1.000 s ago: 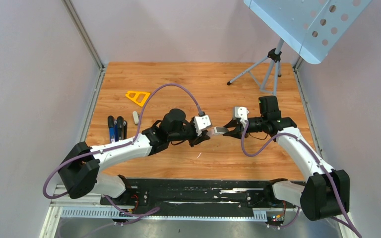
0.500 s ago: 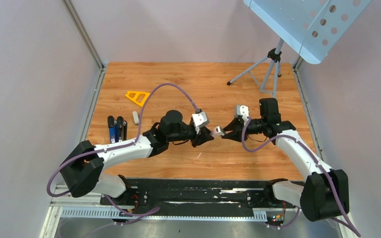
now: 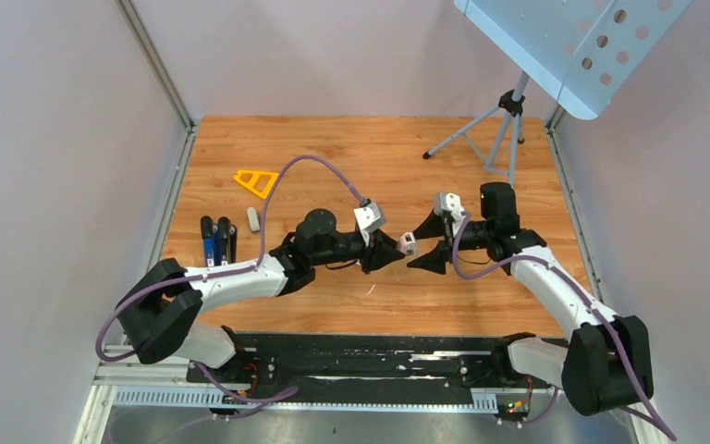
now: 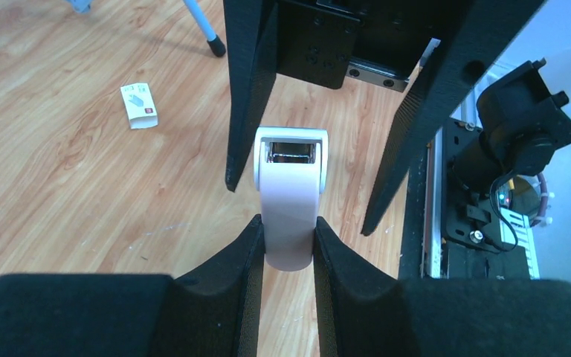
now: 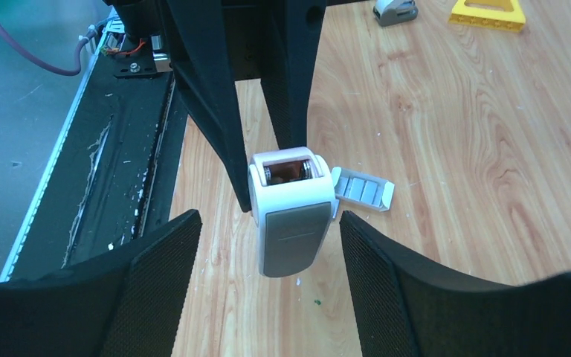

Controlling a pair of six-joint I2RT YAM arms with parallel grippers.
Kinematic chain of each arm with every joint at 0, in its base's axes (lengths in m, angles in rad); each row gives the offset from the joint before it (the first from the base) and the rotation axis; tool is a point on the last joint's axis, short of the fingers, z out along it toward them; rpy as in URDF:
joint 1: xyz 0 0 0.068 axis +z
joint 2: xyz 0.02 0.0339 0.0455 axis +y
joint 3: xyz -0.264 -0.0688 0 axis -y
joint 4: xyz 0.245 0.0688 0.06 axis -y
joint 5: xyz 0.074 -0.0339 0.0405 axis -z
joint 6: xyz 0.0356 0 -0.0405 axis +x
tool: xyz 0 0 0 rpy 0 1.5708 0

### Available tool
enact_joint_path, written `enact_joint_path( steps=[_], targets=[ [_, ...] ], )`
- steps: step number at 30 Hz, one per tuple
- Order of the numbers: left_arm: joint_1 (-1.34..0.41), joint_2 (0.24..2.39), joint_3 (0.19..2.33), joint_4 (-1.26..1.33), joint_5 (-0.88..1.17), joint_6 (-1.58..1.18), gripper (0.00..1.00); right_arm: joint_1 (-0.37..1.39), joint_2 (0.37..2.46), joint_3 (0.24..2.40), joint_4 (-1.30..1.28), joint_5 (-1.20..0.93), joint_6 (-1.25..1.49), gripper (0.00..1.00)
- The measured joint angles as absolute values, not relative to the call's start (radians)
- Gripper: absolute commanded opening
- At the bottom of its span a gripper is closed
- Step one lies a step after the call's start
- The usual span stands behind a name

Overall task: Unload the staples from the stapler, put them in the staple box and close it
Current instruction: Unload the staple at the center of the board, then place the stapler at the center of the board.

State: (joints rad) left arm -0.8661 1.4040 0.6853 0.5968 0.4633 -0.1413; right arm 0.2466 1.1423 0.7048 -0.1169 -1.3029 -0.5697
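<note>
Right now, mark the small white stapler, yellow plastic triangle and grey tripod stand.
small white stapler [image 5: 294, 238]: right wrist view, grey top panel.
yellow plastic triangle [image 5: 488, 21]: right wrist view, near bar.
grey tripod stand [image 3: 512, 104]: top view, hub.

The small white stapler [image 5: 291, 216], grey-panelled and open at one end, hangs above the tabletop [image 5: 453, 149], pinched in the left claw [image 4: 288, 232].

Pale stapler [image 5: 291, 212] with grey panel, far end between left gripper's black fingers [image 5: 208, 111], right gripper [image 5: 268, 223] spread wide either side, not touching, wooden table [image 5: 453, 186] beneath, yellow triangle [image 5: 488, 13] top right.
</note>
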Motion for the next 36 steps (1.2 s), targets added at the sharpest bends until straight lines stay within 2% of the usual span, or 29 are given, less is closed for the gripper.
enact_joint_path(
  steps=[11,18,27,36],
  targets=[
    [-0.752,1.358,0.572,0.637,0.382,-0.29,0.0,0.248,1.128,0.657,-0.016,-1.296,-0.467,0.83],
    [-0.608,1.283,0.597,0.4,0.188,-0.43,0.0,0.242,1.117,0.607,0.061,-1.246,-0.397,0.84],
    [-0.421,1.336,0.793,-0.093,-0.069,-0.535,0.0,0.24,1.11,0.577,0.124,-1.201,-0.344,0.86],
    [-0.326,1.658,1.203,-0.444,-0.213,-0.531,0.0,0.239,1.107,0.554,0.174,-1.163,-0.308,0.86]
  ],
)
